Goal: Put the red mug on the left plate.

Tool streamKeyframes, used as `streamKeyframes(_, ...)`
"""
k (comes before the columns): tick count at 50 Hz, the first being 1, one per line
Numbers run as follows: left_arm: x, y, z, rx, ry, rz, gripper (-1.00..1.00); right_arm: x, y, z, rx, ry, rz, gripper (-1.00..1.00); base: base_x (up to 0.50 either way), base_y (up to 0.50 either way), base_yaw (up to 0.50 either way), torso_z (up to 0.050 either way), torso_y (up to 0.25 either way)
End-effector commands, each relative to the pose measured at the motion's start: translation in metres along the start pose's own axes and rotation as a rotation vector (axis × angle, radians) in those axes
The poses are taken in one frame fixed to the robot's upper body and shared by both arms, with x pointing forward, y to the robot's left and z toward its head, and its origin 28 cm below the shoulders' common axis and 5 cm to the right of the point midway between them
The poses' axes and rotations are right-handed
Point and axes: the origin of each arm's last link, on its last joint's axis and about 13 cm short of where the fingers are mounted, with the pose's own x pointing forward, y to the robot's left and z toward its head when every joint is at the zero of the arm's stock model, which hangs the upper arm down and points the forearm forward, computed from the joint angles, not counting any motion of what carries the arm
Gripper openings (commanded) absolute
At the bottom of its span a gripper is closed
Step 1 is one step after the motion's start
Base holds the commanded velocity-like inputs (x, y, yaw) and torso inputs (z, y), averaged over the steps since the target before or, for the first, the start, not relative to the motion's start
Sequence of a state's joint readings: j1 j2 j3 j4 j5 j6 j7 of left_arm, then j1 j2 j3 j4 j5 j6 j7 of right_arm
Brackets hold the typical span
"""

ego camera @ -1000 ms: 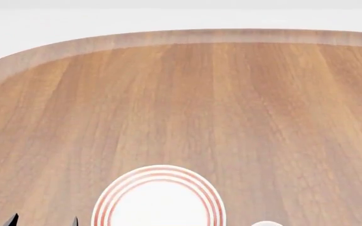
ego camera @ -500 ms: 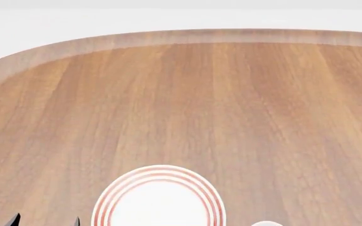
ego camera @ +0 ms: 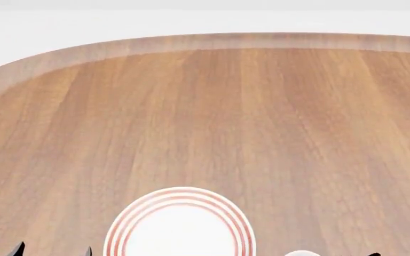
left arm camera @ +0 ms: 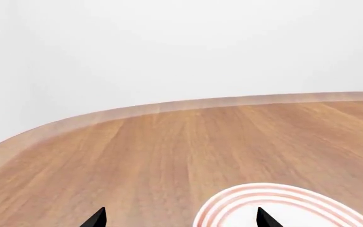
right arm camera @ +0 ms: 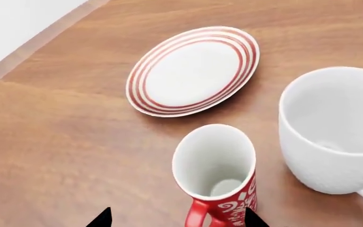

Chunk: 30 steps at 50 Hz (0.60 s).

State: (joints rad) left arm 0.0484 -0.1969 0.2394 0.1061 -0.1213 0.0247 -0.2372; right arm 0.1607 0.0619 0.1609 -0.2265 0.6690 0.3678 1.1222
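Right gripper point(right arm camera: 176, 218) is seen only as two dark fingertips at the edge of the right wrist view, spread wide apart and grasping nothing. Between and just ahead of them stands the red mug point(right arm camera: 216, 172) — upright, its white inside open to the camera, its long axis vertical, its red loop handle turned back toward the gripper. One fingertip lies close beside the mug's wall; the other is well apart from it on the handle side, so the mug sits off-centre in the opening. Whether any contact is made cannot be told.

Beyond the mug, further from the gripper, the left plate point(right arm camera: 193, 71) lies flat on the wooden table point(right arm camera: 55, 142) with nothing on it. Just beside the mug, apart from it, a larger white mug point(right arm camera: 332, 132) stands.

Left gripper point(left arm camera: 178, 218) is likewise shown only as two parted tips, empty, with the plate's ringed rim point(left arm camera: 282, 201) just ahead of it and one tip over that rim. The red mug is absent from the left wrist view, so the right arm is judged the nearer for the grasp.

From the head view the plate point(ego camera: 180, 224) and a sliver of the red mug's white rim are seen at the lower edge, but the rest of the mug is cut off — the right wrist view shows more of it.
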Motion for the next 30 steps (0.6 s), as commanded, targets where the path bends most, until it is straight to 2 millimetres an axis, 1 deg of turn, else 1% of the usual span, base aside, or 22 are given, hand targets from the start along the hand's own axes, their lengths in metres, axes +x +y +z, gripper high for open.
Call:
streamKeyframes(1, 0.000, 0.000, 0.000, 0.000, 0.000, -0.001, 1.00, 0.008, 0.002, -0.001, 0.013, 0.019, -0.053, 1.00, 0.00, 0.00, 0.00, 0.000, 0.000)
streamKeyframes(6, 0.000, 0.000, 0.000, 0.001, 0.000, -0.003, 1.00, 0.008, 0.008, -0.006, 0.000, 0.052, -0.039, 1.00, 0.00, 0.00, 0.00, 0.000, 0.000)
streamKeyframes(13, -0.001, 0.000, 0.001, 0.003, 0.000, -0.001, 1.00, 0.008, 0.017, -0.006, 0.019, 0.090, -0.043, 1.00, 0.00, 0.00, 0.00, 0.000, 0.000)
streamKeyframes(19, -0.001, -0.001, 0.000, 0.003, 0.000, -0.003, 1.00, 0.008, 0.020, -0.007, 0.017, 0.099, -0.041, 1.00, 0.00, 0.00, 0.00, 0.000, 0.000)
streamKeyframes(25, -0.001, -0.001, 0.000, 0.005, 0.000, -0.004, 1.00, 0.014, 0.025, -0.006, 0.027, 0.095, -0.060, 1.00, 0.00, 0.00, 0.00, 0.000, 0.000)
streamKeyframes(30, -0.001, 0.000, 0.000, 0.006, 0.000, -0.004, 1.00, 0.019, 0.026, -0.008, 0.027, 0.090, -0.080, 1.00, 0.00, 0.00, 0.00, 0.000, 0.000)
